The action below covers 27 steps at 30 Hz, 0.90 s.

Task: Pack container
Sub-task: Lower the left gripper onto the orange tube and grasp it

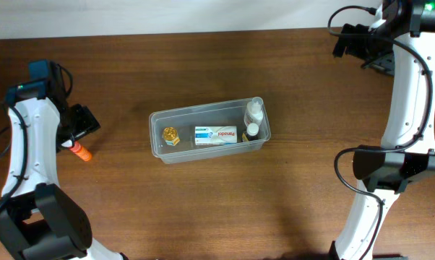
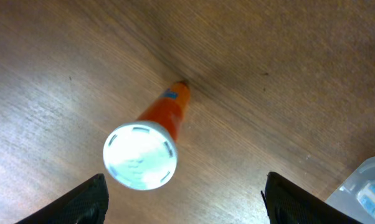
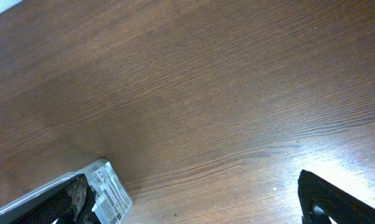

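The clear plastic container (image 1: 158,148) sits mid-table. It holds a gold-capped jar (image 1: 170,135), a white-and-blue box (image 1: 216,134) and two small white bottles (image 1: 253,112). An orange tube (image 1: 82,152) stands upright on the table to its left. In the left wrist view the tube's white cap (image 2: 139,155) faces the camera and its orange body (image 2: 170,109) points away. My left gripper (image 2: 185,186) is open just over the cap end, also seen from overhead (image 1: 74,139). My right gripper (image 3: 187,186) is open and empty at the far right (image 1: 345,40).
A corner of the container shows at the lower right of the left wrist view (image 2: 365,186). A clear, labelled edge (image 3: 109,193) shows beside my right gripper's left finger. Bare brown wood surrounds the container.
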Each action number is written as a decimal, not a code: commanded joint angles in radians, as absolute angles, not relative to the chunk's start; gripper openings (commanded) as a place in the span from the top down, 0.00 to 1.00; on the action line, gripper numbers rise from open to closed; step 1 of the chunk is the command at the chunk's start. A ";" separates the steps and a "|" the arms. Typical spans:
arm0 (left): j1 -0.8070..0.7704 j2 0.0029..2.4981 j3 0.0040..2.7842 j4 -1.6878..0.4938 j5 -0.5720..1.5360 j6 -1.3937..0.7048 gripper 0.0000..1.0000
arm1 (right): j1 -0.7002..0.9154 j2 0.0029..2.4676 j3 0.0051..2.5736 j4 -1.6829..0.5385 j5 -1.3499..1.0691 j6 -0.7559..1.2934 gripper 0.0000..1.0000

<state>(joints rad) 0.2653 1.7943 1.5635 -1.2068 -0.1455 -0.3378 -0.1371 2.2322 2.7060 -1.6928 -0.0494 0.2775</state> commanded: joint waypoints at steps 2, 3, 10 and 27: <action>0.281 1.791 1.551 -1.196 -0.136 -0.347 0.20 | -0.138 2.233 2.706 -1.698 -0.041 0.279 0.02; 0.284 1.791 1.551 -1.196 -0.136 -0.347 0.20 | -0.138 2.233 2.706 -1.698 -0.041 0.279 0.02; 0.306 1.791 1.520 -1.169 -0.139 -0.344 0.20 | -0.138 2.233 2.706 -1.698 -0.041 0.279 0.02; 0.307 1.791 1.444 -1.039 -0.139 -0.344 0.21 | -0.138 2.233 2.706 -1.698 -0.041 0.279 0.02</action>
